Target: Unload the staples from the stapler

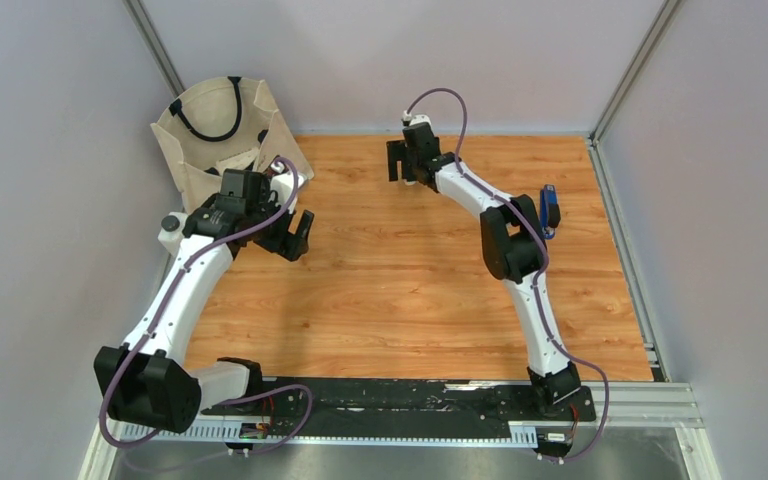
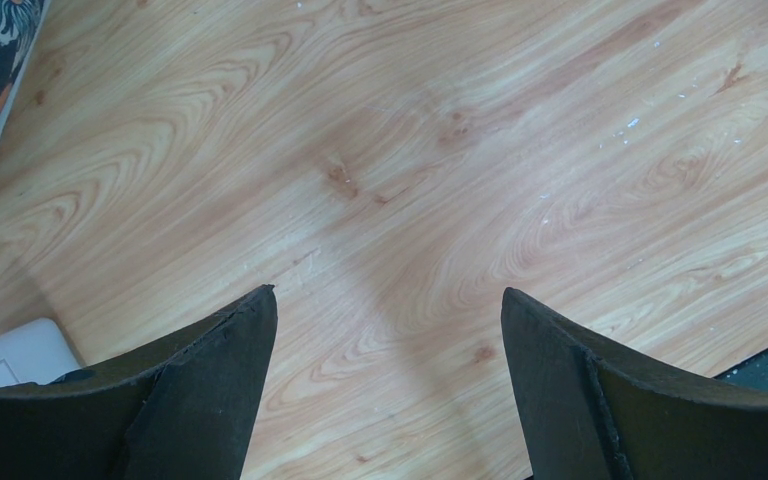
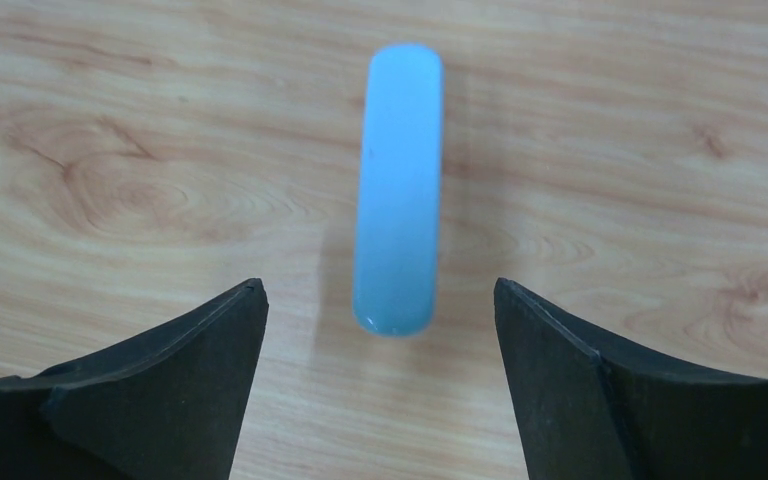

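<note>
Currently: stapler under spread right gripper, no staples visible

Staples can't be seen anywhere; my guess is they sit inside the stapler (image 3: 398, 190), so unloading looks not yet started. The stapler shows as a pale blue rounded bar lying on the table (image 1: 410, 290), closed as far as I can tell. Its long axis runs away from the right wrist camera. It sits far back on the table, near the back wall (image 1: 390, 60), mostly hidden under the arm in the top view.

Right gripper (image 3: 378, 290) hovers over the stapler's near end with fingers spread wide, one on each side, holding nothing. Left gripper (image 2: 387, 292) is also spread and holding nothing, over bare wood on the left side, just beside the cloth bag (image 1: 222, 135).

Risks:
- The smooth rounded body could slip or twist if the fingers close off-centre.
- One arm alone may just drag or tip the stapler instead of opening it; the left is well apart from it.
- Loose strips would be tiny and could scatter or slide off toward the back edge.

Room: the middle of the table is open wood between the arms. It is tight behind the stapler because of the wall, and the bag crowds the left arm's far-left corner.
</note>
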`<state>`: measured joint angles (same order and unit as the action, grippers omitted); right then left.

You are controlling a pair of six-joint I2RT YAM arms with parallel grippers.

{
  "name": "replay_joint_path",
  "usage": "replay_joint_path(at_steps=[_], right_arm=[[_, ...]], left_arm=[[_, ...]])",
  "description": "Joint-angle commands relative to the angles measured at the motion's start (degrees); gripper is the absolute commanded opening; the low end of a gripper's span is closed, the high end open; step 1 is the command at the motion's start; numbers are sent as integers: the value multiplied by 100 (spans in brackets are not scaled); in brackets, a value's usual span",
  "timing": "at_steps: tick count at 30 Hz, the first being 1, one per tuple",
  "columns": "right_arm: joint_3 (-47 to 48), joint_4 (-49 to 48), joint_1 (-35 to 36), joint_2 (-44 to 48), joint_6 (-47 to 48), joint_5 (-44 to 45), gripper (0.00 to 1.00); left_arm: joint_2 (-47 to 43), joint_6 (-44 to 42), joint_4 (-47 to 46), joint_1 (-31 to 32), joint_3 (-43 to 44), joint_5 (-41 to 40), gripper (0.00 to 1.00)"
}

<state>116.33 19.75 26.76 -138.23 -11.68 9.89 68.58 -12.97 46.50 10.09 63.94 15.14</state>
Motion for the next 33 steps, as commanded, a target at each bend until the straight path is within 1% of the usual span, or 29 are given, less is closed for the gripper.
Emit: replay_joint_path(at_steps=[1,5,11,17,19,24,27,30,33], right_arm=[[653,-243,-13,-239,78,-84,85],[820,-270,-22,-397,70,-119,81],[821,-278,-31,-485,-9,-154,75],[821,-296,-31,-494,-159,-66,62],[795,-331,-31,-468,-168,-5,54],[733,-366,-31,-406,-194,-4,26],[575,-419,13,-257,-229,-49,15],[251,-437,144,58,-360,-189,11],[-582,-734,443,690,-650,-382,11]], left_arm=[[86,-47,-62,-15,198,69,91],[103,-100,-80,-16,127,7,91],[147,-109,-97,-7,136,-19,91],[130,-126,-80,-7,110,-46,91],[112,-153,-88,-24,84,-63,91],[103,-144,-141,-51,4,-116,91],[77,-109,-185,-51,-66,-63,91],[51,-74,-177,-68,-75,-11,91],[-63,-56,-124,-68,-110,42,91]])
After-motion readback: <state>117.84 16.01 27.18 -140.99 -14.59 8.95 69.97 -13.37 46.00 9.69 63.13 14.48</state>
